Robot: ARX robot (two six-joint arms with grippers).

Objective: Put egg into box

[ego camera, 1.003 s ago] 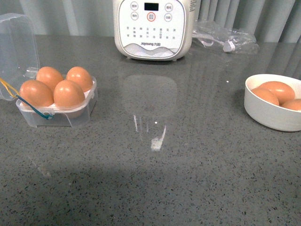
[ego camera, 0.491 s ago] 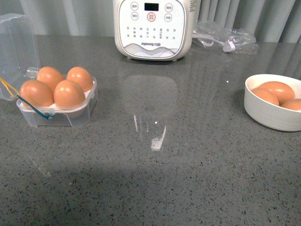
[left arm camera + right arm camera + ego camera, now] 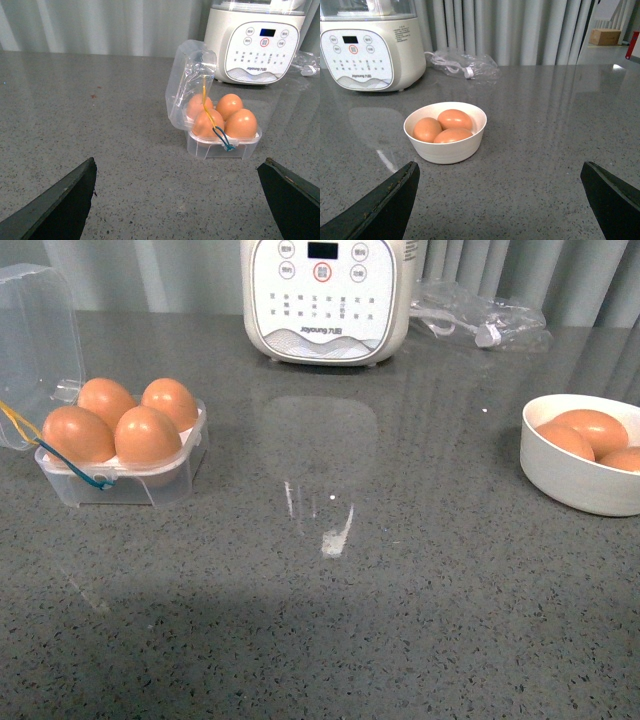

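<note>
Gaping wide over the bare table, the left gripper has its jaws spread and grips nothing; the right gripper is likewise spread and empty. On the table's left sits the box, lid tipped back, all 4 cells filled. Each egg stands on end, long axis near upright. Well apart to the right, a bowl holds 3 more lying sideways. Farthest back stands a cooker.

The only readable marking is the brand "Joyoung 九阳", printed low on the control panel of the white kitchen appliance at the desk's far edge. Its button captions are too small to read.
</note>
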